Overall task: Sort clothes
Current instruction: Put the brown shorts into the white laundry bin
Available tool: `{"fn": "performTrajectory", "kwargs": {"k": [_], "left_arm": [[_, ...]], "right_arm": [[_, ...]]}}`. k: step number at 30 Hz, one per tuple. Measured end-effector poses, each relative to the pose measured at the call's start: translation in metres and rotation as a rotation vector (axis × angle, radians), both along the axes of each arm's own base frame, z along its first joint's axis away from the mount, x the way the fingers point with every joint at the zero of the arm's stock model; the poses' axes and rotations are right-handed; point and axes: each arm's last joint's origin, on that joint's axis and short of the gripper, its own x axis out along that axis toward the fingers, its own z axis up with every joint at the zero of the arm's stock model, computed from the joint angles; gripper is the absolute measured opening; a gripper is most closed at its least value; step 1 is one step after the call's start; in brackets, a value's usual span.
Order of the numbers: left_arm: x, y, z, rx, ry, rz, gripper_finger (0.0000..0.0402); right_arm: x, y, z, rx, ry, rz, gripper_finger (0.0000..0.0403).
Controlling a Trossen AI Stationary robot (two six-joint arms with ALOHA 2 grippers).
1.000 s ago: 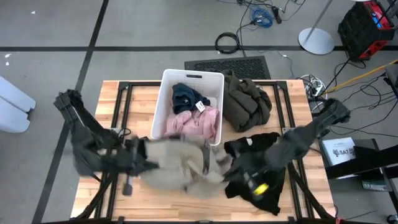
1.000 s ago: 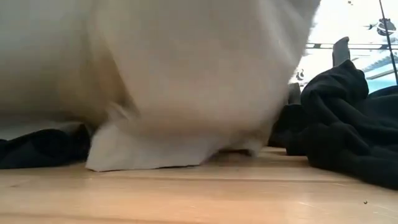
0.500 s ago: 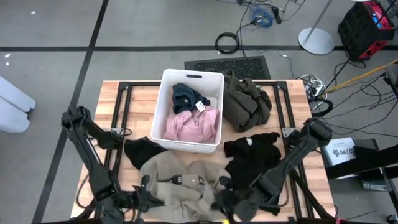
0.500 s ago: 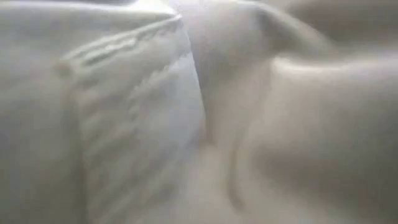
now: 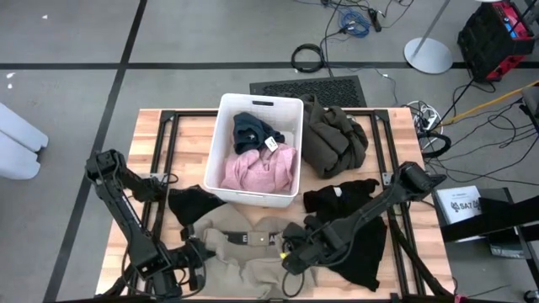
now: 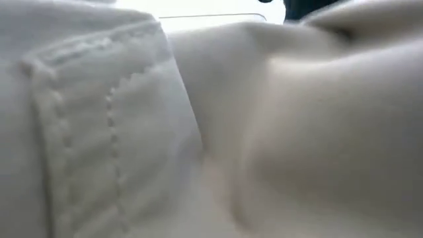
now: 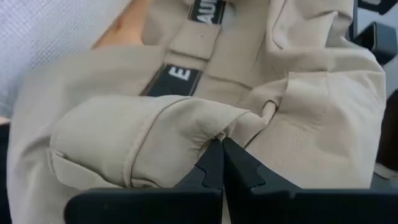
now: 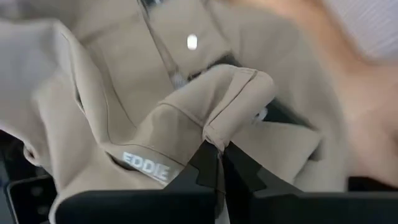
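- The tan-beige garment (image 5: pixel 253 248) lies rumpled on the near part of the wooden table (image 5: pixel 189 135), in front of the white bin (image 5: pixel 259 104); a black waistband strip with pale lettering runs across its middle.
- The left gripper (image 7: pixel 221 146) is at the garment's left side, fingers pressed together on a raised fold of the tan cloth, as the left wrist view shows plainly.
- The right gripper (image 8: pixel 214 149) is at the garment's right side, likewise pinching a bunched ridge of the same cloth close to the lettered band.
- So both arms hold one piece, one at each end.
- The low view is filled by pale stitched fabric right against the lens; probably this same garment, though I cannot be sure from that picture.
- Inside the bin lie a pink garment (image 5: pixel 261 168) and a dark teal-blue garment (image 5: pixel 248 128).
- An olive-brown garment (image 5: pixel 333 139) is heaped just beside the bin's right wall, a black garment (image 5: pixel 349 219) lies under the right arm, and a smaller black piece (image 5: pixel 192 204) sits left of the bin's front corner.
- Handling, as a judgement: the tan cloth looks soft, light and limp, with no stiffness to carry its own shape, so it will sag and trail between the two grips.
- The waistband and seamed edges look the firmest places to hold; a pinch on a single loose fold could slip free.
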Motion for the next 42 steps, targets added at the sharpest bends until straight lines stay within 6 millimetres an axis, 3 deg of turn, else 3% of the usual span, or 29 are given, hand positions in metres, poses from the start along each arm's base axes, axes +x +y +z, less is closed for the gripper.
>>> {"fn": "performTrajectory", "kwargs": {"k": [5,12,20,27,31,34,37,42], "left_arm": [[0.000,0.000,0.000,0.026,0.007,-0.028,0.0041],[0.001,0.000,0.007,0.095,-0.013,-0.093,0.0119],[0.002,0.002,0.067,0.099,-0.099,-0.233,0.0137],[-0.005,0.020,0.106,0.175,-0.263,-0.228,0.0137],[-0.005,0.025,0.111,0.303,-0.336,-0.185,0.0137],[-0.005,0.026,0.113,0.400,-0.379,-0.152,0.0137],[-0.004,0.028,0.115,0.486,-0.412,-0.120,0.0137],[-0.008,0.031,0.118,0.480,-0.418,-0.124,0.0138]], "right_arm": [[0.007,-0.003,-0.017,0.044,0.066,-0.025,0.0035],[0.007,-0.006,-0.023,0.008,0.103,0.006,0.0126],[0.009,-0.006,-0.030,-0.095,0.101,0.092,0.0237],[0.023,-0.006,-0.068,-0.186,0.136,0.197,0.0279],[0.030,-0.011,-0.086,-0.166,0.183,0.215,0.0274],[0.032,-0.013,-0.091,-0.138,0.203,0.224,0.0246],[0.031,-0.013,-0.087,-0.125,0.199,0.227,0.0188],[0.028,-0.014,-0.069,-0.080,0.174,0.219,0.0042]]}}
